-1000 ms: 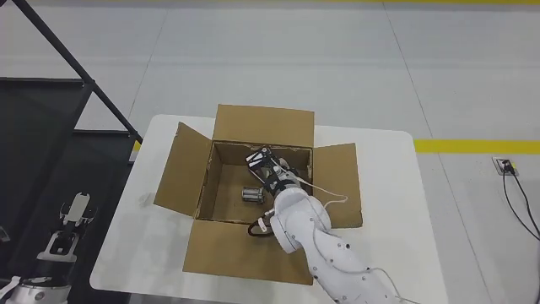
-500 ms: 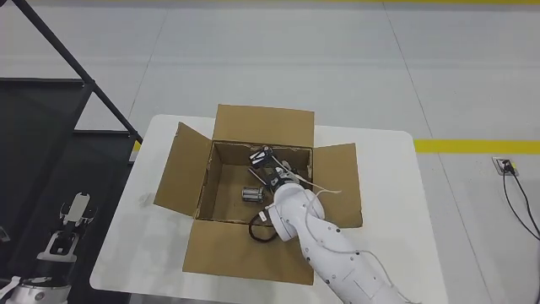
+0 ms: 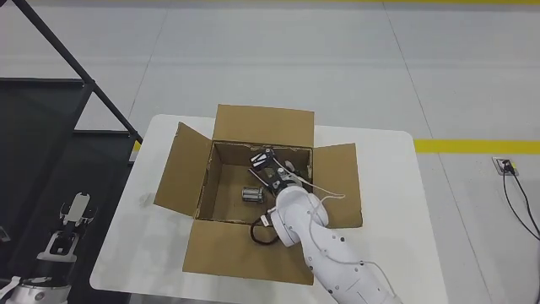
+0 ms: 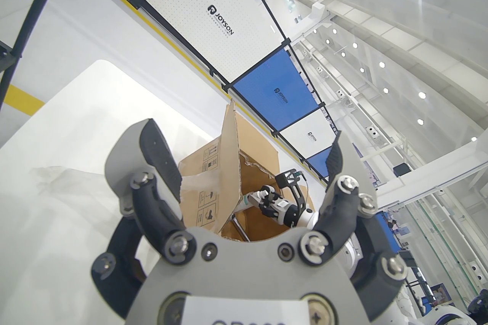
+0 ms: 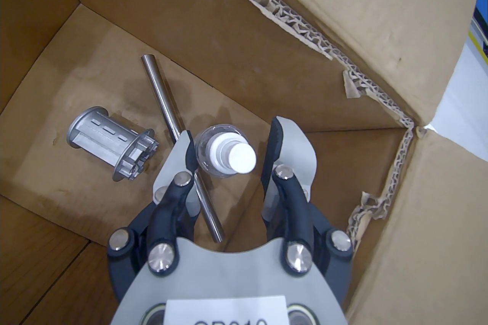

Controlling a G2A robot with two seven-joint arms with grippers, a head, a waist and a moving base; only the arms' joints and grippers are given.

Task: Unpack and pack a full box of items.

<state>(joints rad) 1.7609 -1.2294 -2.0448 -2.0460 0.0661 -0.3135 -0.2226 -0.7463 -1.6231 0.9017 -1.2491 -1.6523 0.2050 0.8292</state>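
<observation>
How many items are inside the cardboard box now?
3. A ribbed metal cylinder lies on the floor of the box, a steel rod lies beside it, and a clear white-capped bottle stands between the open fingers of the right gripper. The gripper may hide others.

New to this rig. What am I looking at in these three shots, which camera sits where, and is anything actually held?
It is a two-armed robot at a white table that carries an open cardboard box. The top view looks down from above the arms, and each wrist view sits just behind one gripper.

The right gripper is down inside the box. Its fingers are open on either side of an upright clear bottle with a white cap, not closed on it. A metal rod and a ribbed metal cylinder lie on the box floor beside it.

The left gripper is open and holds nothing. It sits off beside the table, facing the box.
</observation>
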